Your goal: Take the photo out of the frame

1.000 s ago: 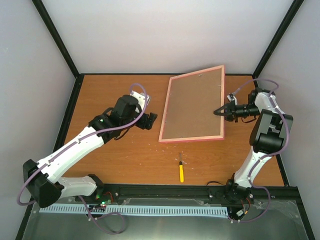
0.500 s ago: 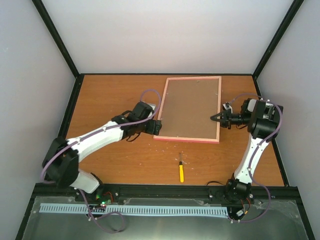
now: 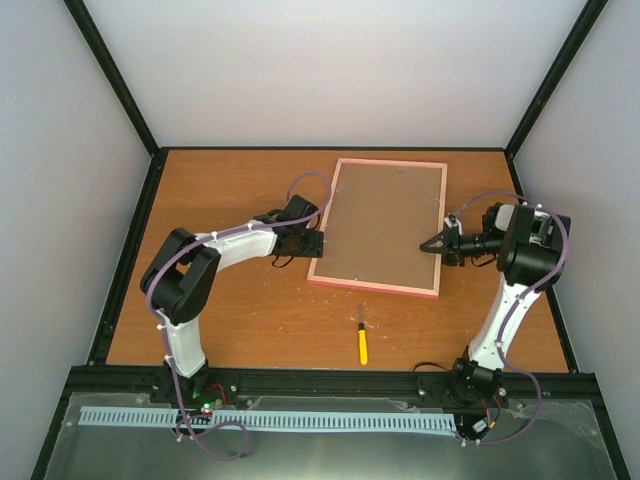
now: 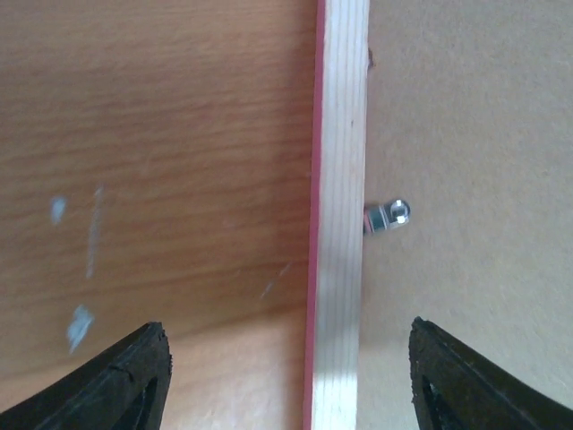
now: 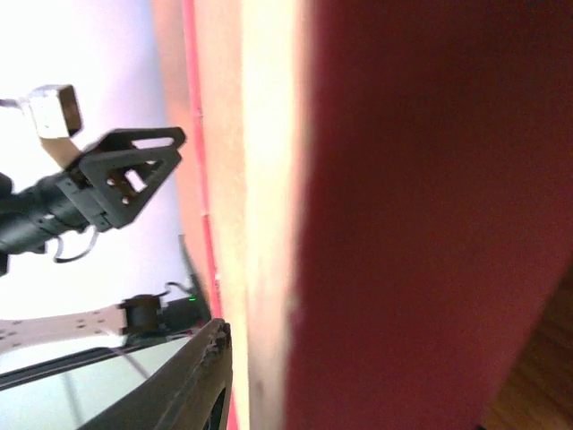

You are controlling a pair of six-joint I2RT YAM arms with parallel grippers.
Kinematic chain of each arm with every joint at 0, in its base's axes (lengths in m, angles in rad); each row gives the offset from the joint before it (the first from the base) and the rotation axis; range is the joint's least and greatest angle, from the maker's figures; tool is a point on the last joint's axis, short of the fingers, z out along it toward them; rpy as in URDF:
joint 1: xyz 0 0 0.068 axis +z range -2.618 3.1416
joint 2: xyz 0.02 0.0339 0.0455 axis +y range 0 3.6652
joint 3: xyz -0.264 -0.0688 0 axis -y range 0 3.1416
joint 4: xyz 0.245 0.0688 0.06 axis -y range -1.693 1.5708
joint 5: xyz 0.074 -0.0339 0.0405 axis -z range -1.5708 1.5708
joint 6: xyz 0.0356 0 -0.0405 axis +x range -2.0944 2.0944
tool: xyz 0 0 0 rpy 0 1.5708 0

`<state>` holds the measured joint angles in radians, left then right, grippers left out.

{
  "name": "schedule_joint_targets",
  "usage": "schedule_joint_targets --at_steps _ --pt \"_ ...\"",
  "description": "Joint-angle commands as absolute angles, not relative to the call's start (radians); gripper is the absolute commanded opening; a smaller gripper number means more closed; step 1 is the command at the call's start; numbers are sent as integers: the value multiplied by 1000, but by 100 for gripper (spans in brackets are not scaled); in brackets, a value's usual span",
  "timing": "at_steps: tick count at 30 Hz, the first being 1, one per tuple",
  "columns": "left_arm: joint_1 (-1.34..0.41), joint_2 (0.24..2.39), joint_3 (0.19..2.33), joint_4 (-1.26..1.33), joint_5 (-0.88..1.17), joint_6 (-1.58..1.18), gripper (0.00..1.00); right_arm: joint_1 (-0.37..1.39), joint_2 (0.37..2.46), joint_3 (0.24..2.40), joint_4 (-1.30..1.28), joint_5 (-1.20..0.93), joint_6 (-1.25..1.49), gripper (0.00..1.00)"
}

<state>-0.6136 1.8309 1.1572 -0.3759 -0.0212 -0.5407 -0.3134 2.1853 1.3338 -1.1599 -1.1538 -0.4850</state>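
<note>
Frame (image 3: 380, 225): flat now, back up, clip (image 4: 387, 216) reachable.
L gripper (image 3: 313, 246): newly at left edge, wide.
R gripper (image 3: 432, 245): I can't tell grip.

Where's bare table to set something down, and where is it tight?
Bare wood: the far-left corner of the table behind the left arm, and the near strip either side of the screwdriver. Crowded around the frame: the left gripper straddles its left rail with open jaws, the right gripper is at its right edge.

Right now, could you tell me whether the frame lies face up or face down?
Face down: the frame shows its brown backing board upward.
</note>
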Motion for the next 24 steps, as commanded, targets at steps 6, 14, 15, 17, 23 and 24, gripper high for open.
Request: schedule_joint_targets --at_steps 6,14,15,17,23,24 --pt "-605 1975 1292 -365 -5 -537 59 -313 2004 1252 -898 -943 -295 38" --pt "-606 1971 1243 -359 0 -540 48 -241 1925 1203 -798 -800 -255 44" --pt "-606 1968 1233 -356 0 -542 48 -227 1912 1198 -784 -776 -247 44" --pt "-606 1949 1205 -343 5 -544 49 -190 1885 1191 -758 -730 -228 45" --pt "-606 1860 1100 -326 13 -553 52 -66 1845 1188 -726 -601 -215 51" --pt "-606 1842 1079 -332 -1 -560 50 -41 1843 1189 -724 -590 -212 52"
